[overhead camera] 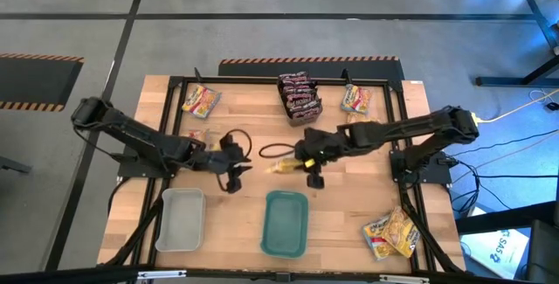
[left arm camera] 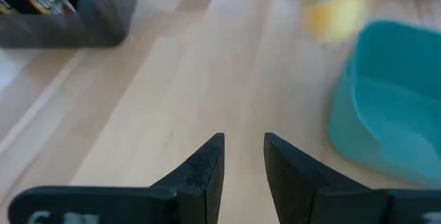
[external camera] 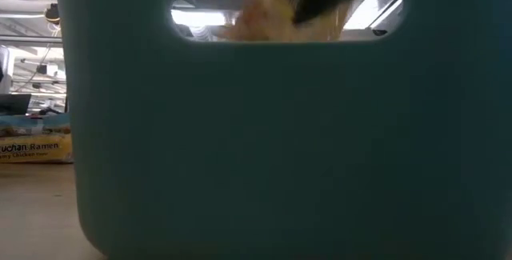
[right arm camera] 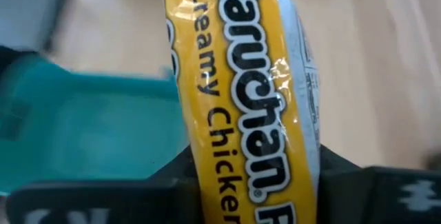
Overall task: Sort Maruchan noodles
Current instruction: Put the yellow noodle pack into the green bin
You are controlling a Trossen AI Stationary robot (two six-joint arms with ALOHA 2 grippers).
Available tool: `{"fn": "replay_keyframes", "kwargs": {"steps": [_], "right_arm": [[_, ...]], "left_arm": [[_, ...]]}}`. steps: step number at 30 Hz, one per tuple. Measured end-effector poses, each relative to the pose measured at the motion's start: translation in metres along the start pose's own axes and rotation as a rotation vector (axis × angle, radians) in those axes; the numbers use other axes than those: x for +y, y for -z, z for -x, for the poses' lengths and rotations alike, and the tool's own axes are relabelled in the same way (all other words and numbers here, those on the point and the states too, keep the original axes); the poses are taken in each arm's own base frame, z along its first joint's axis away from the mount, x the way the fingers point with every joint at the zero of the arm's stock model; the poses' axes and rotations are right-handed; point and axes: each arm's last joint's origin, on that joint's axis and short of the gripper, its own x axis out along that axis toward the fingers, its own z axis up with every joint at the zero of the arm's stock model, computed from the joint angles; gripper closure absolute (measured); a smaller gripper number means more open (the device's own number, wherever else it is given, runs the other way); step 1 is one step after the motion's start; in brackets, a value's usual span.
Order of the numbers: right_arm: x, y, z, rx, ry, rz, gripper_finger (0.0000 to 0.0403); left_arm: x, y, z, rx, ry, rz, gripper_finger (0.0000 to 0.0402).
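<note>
Gripping a yellow Maruchan packet (right arm camera: pixel 241 93) between its fingers, the right pincer (overhead camera: pixel 307 169) sits near the middle of the worktop (overhead camera: pixel 249 122), just behind the teal tray (overhead camera: pixel 286 223); the packet stands on edge in the jaws, its "Creamy Chicken" lettering readable in the right wrist view. The left pincer (overhead camera: pixel 232 177) is close by on the other side, its fingers (left arm camera: pixel 207 169) slightly parted with nothing between them, pointing across bare wood toward the teal tray.

A grey tray (overhead camera: pixel 181 219) lies beside the teal one, toward the left arm. Dark maroon packets (overhead camera: pixel 298 96) are stacked at the far middle of the worktop. More yellow packets lie apart: one at the far left (overhead camera: pixel 201 100), two at the far right (overhead camera: pixel 355 99), and a small heap at the near right corner (overhead camera: pixel 391 234). From the low view the teal tray's wall fills nearly everything, with a yellow packet (external camera: pixel 36 148) showing past its edge
</note>
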Motion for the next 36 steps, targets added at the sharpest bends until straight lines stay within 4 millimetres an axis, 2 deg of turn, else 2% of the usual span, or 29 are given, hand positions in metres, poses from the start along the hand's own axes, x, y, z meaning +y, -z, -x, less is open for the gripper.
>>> {"fn": "replay_keyframes", "kwargs": {"steps": [3, 8, 12, 17, 22, 28, 36], "right_arm": [[0.022, -0.010, 0.007, -0.038, -0.073, -0.020, 0.0299], [0.053, -0.007, 0.010, -0.044, -0.125, -0.076, 0.0302], [0.072, 0.001, -0.004, -0.006, -0.110, -0.098, 0.0301], [0.088, 0.010, -0.037, 0.036, -0.114, -0.107, 0.0302], [0.092, 0.013, -0.060, 0.119, -0.076, -0.127, 0.0303], [0.094, 0.006, -0.073, 0.250, 0.008, -0.131, 0.0303], [0.087, 0.011, -0.098, 0.344, 0.047, -0.163, 0.0302]], "left_arm": [[-0.010, 0.005, 0.000, 0.010, 0.027, -0.019, 0.0305], [-0.020, 0.011, 0.005, 0.006, 0.027, -0.018, 0.0305], [-0.025, 0.013, 0.008, 0.000, 0.034, -0.025, 0.0305], [-0.028, 0.015, 0.010, -0.004, 0.040, -0.013, 0.0305], [-0.029, 0.015, 0.010, -0.005, 0.044, -0.009, 0.0305], [-0.029, 0.015, 0.010, -0.007, 0.045, -0.007, 0.0305], [-0.029, 0.015, 0.010, -0.008, 0.044, -0.008, 0.0305]]}}
